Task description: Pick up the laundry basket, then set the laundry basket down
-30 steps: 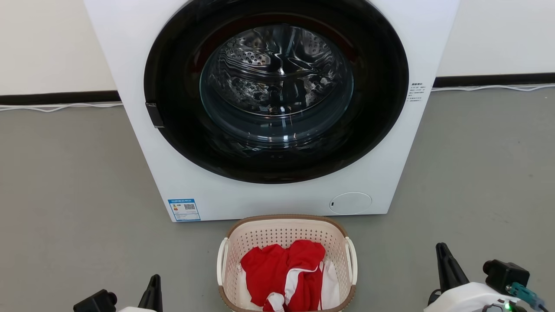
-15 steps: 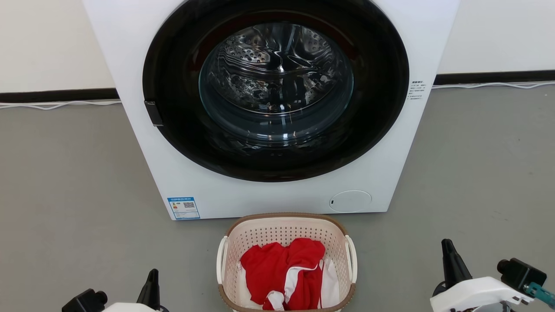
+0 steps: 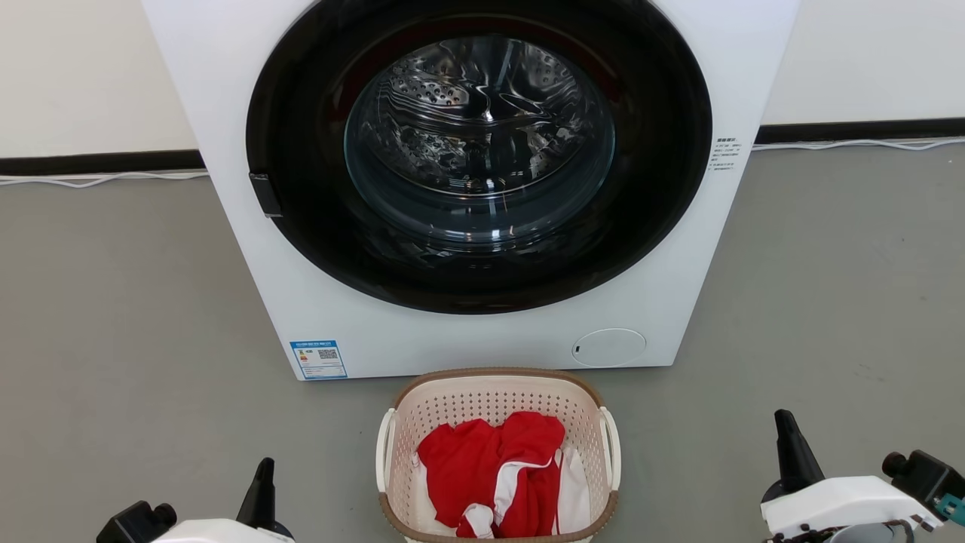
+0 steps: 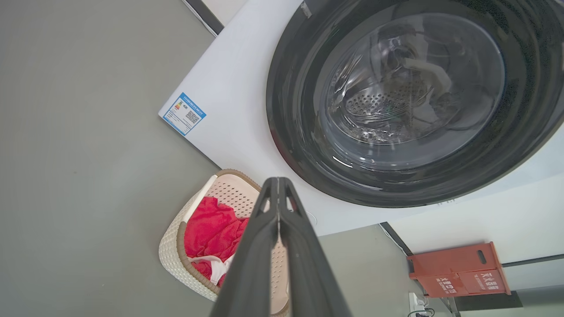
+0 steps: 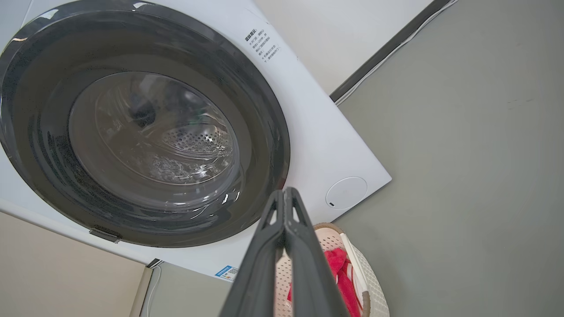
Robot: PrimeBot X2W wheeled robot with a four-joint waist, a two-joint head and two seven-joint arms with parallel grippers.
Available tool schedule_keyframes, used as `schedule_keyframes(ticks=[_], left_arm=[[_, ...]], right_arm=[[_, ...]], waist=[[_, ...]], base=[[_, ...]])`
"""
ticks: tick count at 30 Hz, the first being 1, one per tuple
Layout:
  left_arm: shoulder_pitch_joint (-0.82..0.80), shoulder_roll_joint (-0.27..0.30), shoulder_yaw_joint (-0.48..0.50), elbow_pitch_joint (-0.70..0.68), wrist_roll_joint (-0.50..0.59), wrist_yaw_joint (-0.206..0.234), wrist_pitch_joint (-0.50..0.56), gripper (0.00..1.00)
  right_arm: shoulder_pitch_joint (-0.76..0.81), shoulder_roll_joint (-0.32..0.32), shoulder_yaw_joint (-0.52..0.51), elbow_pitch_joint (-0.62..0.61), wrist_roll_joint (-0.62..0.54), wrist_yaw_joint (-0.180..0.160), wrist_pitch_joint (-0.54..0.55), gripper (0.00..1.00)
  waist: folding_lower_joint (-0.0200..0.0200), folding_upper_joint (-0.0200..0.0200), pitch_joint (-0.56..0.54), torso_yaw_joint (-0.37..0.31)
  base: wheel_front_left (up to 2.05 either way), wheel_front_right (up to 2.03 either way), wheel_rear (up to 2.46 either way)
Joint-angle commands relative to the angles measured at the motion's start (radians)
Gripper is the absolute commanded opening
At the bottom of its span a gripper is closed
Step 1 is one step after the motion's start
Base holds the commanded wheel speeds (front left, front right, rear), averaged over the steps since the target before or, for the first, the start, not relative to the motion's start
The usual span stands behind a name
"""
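Sitting on the grey floor (image 3: pixel 136 339) just in front of the white washer (image 3: pixel 482 339): the laundry basket (image 3: pixel 494 400), cream with a brown rim, holding a red-and-white garment (image 3: pixel 490 467). Left hand (image 3: pixel 264 467), lower left: fingers pressed together, gripping nothing, well apart from the basket. Right hand (image 3: pixel 785 434), lower right: likewise closed, empty, apart from the basket.

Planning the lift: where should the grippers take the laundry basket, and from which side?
Likely the white side handles: left gripper onto the left handle, right gripper onto the right handle, each from its own outer side. The laundry basket stands upright on the floor between them, handles bowed off the walls; red clothing lies in the middle. Both are shut; open first.
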State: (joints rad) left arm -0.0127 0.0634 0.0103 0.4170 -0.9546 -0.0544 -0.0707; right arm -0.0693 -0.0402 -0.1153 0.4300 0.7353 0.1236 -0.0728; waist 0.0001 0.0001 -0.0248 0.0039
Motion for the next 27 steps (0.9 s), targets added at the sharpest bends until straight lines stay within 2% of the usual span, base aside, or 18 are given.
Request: schedule_keyframes(ticks=[1,27], left_arm=[[-0.058,0.005,0.023,-0.035,-0.036,-0.014,0.006,0.0],[-0.073,-0.002,0.056,-0.09,-0.285,-0.039,0.078,0.0]], right_arm=[[-0.035,-0.008,0.01,-0.038,0.043,0.004,0.008,0.0],[-0.037,-0.009,0.006,-0.098,0.378,0.005,0.08,0.0]], waist=[[-0.0001,-0.0001,0.001,0.0],[-0.0001,-0.0001,0.012,-0.002]], base=[[0.0,0.0,0.0],[0.0,0.0,0.0]])
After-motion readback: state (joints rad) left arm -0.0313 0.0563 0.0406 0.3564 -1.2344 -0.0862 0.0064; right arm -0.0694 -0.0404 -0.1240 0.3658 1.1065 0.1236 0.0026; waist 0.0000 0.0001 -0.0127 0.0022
